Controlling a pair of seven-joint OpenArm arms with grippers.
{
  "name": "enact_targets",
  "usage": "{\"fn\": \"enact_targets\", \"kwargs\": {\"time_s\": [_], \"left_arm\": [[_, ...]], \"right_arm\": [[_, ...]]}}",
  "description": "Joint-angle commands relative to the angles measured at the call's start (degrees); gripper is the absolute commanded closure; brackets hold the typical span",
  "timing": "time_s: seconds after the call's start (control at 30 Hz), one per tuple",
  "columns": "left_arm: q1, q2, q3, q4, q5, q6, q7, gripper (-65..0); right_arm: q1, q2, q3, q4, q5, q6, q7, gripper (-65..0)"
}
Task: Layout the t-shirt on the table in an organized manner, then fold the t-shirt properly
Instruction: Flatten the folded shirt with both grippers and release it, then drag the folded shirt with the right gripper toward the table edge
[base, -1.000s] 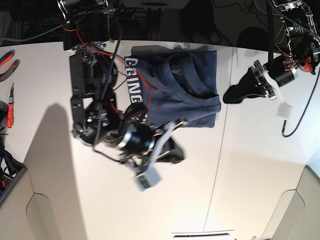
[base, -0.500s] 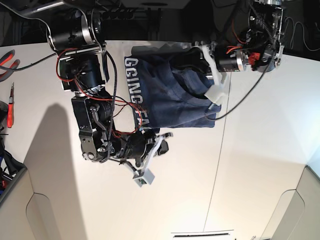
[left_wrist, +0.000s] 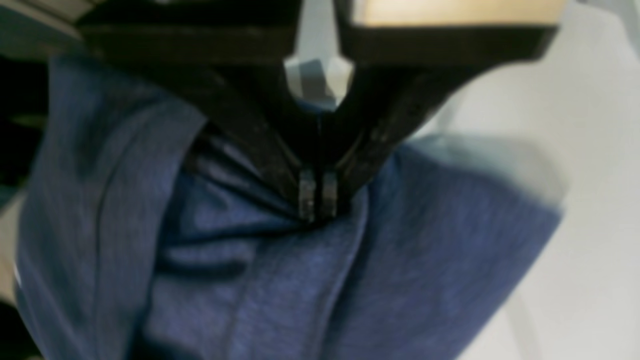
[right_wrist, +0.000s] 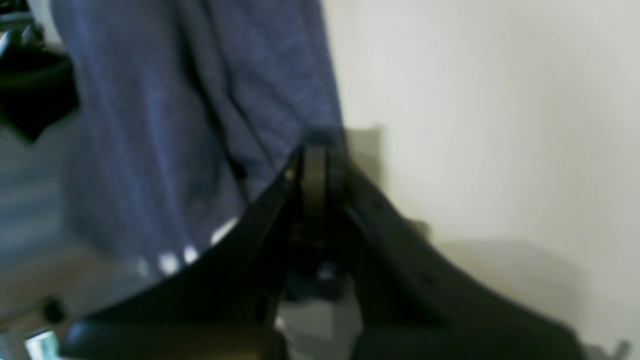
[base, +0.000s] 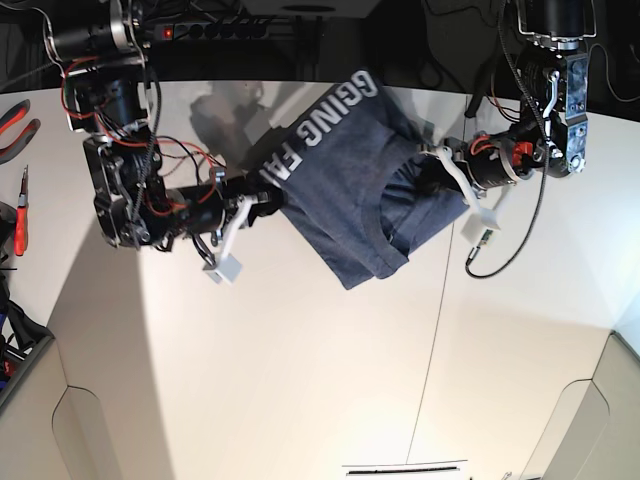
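Above the white table (base: 300, 380), the t-shirt (base: 345, 180) hangs stretched between both arms, its long axis from 11 to 5 o'clock, right gripper (base: 262, 203) and left gripper (base: 432, 180) each clamped on one edge.

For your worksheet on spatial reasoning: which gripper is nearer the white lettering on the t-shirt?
Right. The right gripper pinches the t-shirt beside the white lettering; the left gripper grips the opposite, plain edge.

Beyond the far edge, a dark backdrop (base: 330, 50) is showing, with black cables (base: 445, 25) trailing through it. Red-handled pliers (base: 15, 120) and a red-handled screwdriver (base: 21, 215) are lying at one side, catching bright overhead light.
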Motion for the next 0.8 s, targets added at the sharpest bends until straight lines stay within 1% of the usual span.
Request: {"fn": "enact_targets", "kwargs": {"time_s": [0.0,0.07,0.17,0.23,0.27,0.33,0.43,0.5,0.6,0.67,0.7,0.77], "left_arm": [[-1.6,-0.48,-0.31,0.55,1.2,1.38,-1.33,0.0],[-3.37,-0.28,-0.26,0.55,1.25,2.25,-3.32,0.0],[-6.01,0.55,-0.24,0.52,1.92,2.49,-6.29,0.0],[-7.67,1.27,-0.24,0.52,2.51,2.54,-7.43,0.0],[-8.48,1.62,-0.24,0.52,2.47,2.69,-7.78,0.0],[-9.92,1.88,-0.26,0.55,2.27,2.69,-8.41,0.0],[-11.76,1.66,-0.61,0.68,0.96,2.75,-8.44,0.0],[-12.39,1.53,-1.64,0.79,-0.37,2.89,-8.44,0.0],[-12.61,1.55,-4.98,1.36,-1.9,2.89,-8.39,0.0],[-12.63,1.55,-8.09,1.53,-1.92,2.86,-8.39,0.0],[-12.63,1.53,-9.9,1.53,-1.9,2.86,-8.41,0.0],[-12.59,1.53,-13.79,1.53,-1.9,2.89,-8.44,0.0]], "right_arm": [[0.48,0.44,0.07,1.38,2.08,0.39,-0.87,0.0],[-1.25,1.09,0.11,2.14,5.46,0.42,-2.71,0.0],[-3.5,1.01,0.11,3.32,10.29,0.52,-5.14,0.0],[-4.79,0.9,0.11,4.02,13.81,1.27,-6.32,0.0],[-5.29,0.92,0.11,4.66,14.58,1.4,-6.29,0.0],[-6.12,0.92,0.66,6.64,14.38,1.46,-6.29,0.0],[-5.9,0.92,3.87,11.19,11.39,1.44,-5.62,0.0],[-5.64,0.9,7.63,15.54,10.29,1.42,-3.23,0.0],[-4.7,0.48,13.42,22.86,8.76,1.29,1.16,0.0],[-3.87,-1.73,17.03,27.67,8.31,1.22,4.94,0.0],[-3.37,-3.56,18.56,30.01,8.52,1.22,6.25,0.0],[-2.27,-7.98,20.0,33.97,8.66,1.25,7.08,0.0]]}}
